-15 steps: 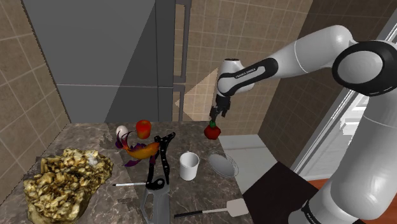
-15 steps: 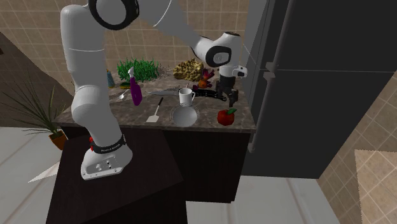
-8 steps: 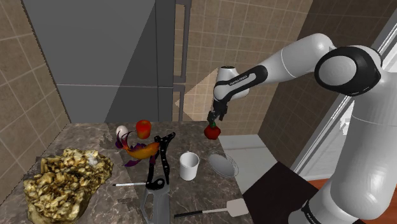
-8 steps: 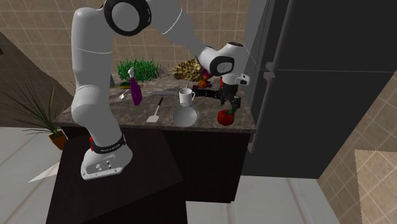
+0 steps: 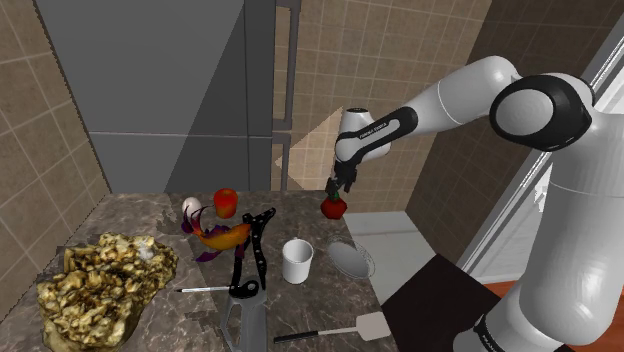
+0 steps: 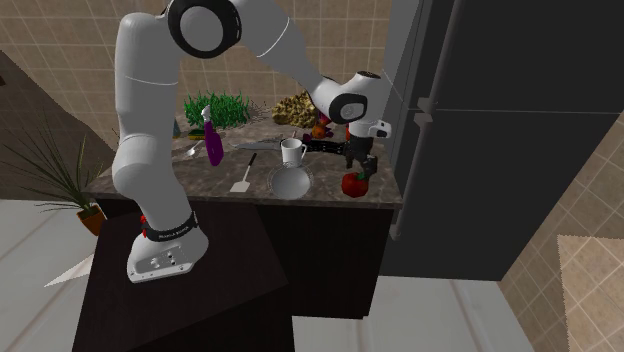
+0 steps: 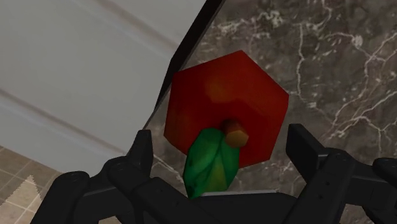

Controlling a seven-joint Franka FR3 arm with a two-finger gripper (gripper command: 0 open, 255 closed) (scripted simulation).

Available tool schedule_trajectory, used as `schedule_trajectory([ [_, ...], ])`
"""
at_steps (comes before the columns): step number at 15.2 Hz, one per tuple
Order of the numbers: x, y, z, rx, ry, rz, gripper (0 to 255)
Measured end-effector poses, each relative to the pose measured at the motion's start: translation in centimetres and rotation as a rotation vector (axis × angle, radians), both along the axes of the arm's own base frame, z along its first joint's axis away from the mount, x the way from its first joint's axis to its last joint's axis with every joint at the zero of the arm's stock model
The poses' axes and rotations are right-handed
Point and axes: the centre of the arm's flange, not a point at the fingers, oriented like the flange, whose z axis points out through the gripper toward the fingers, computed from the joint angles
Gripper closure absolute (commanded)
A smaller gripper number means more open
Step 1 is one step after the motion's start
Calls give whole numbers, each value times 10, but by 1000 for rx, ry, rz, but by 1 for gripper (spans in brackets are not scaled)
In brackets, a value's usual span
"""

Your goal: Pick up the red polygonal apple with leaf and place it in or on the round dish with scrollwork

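Apple (image 7: 222, 102) unmoved at the desk (image 7: 331, 57) edge; your hand (image 7: 220, 135) has dropped over it this last second, fingers (image 7: 141, 149) spread either side, not yet pinching, so closing looks next.

1. The white arm (image 5: 585, 230) rises at the shoulder view's lower right, turns at a big dark joint (image 5: 540, 105) near the top, and reaches toward that view's left.
2. The forearm (image 5: 455, 95) slopes down to the wrist (image 5: 352, 148), which bends to aim downward.
3. The black tool (image 5: 338, 188) hangs under the wrist, close to vertical.
4. In the wrist view its two fingers (image 7: 141, 149) stand wide apart and do not meet.
5. In the second exterior view the arm arches from high at the left, down to the right, with the tool at its low end.
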Motion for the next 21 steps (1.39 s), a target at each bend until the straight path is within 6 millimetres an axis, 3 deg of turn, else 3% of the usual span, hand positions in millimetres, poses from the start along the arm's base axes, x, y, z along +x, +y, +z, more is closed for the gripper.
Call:
schedule_trajectory([
  [1, 0, 0, 0, 0, 0, 0, 255],
  [12, 0, 0, 3, 0, -1, 0, 255],
  [21, 0, 1, 47, 0, 0, 0, 255],
])
